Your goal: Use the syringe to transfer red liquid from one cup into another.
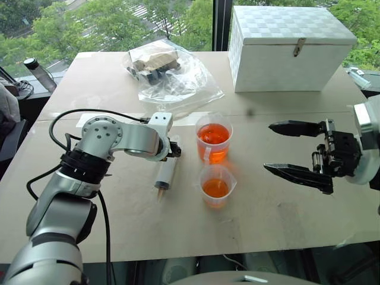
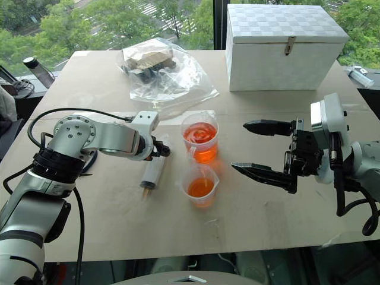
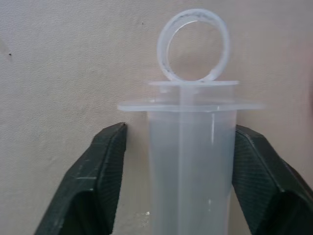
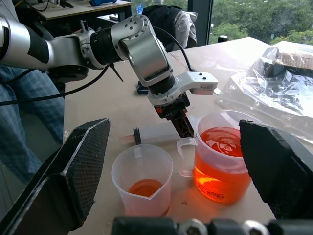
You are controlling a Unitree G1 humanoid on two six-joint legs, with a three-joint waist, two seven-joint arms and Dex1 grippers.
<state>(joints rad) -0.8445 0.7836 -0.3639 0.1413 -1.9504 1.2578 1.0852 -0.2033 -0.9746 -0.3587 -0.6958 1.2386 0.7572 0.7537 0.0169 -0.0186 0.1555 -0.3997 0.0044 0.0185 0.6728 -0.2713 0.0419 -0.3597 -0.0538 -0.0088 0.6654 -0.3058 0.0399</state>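
Note:
The syringe (image 1: 167, 173) lies flat on the table, left of both cups, its ring-shaped top (image 3: 193, 45) at the far end. My left gripper (image 1: 174, 151) points down over its upper barrel (image 3: 190, 161). The black fingers (image 3: 105, 166) stand open on either side just below the flange, one touching and one with a small gap. The taller handled cup (image 1: 214, 139) holds red liquid (image 4: 217, 161) to about three-quarters. In front of it, the shorter cup (image 1: 216, 185) has a shallow layer. My right gripper (image 1: 268, 147) hovers open, to the right of the cups.
A white box (image 1: 291, 47) stands at the back right, and a crumpled plastic bag (image 1: 166, 71) lies at the back centre. A bottle (image 1: 38, 72) sits beyond the table's left corner. A person in jeans (image 4: 29, 112) is past the table's left side.

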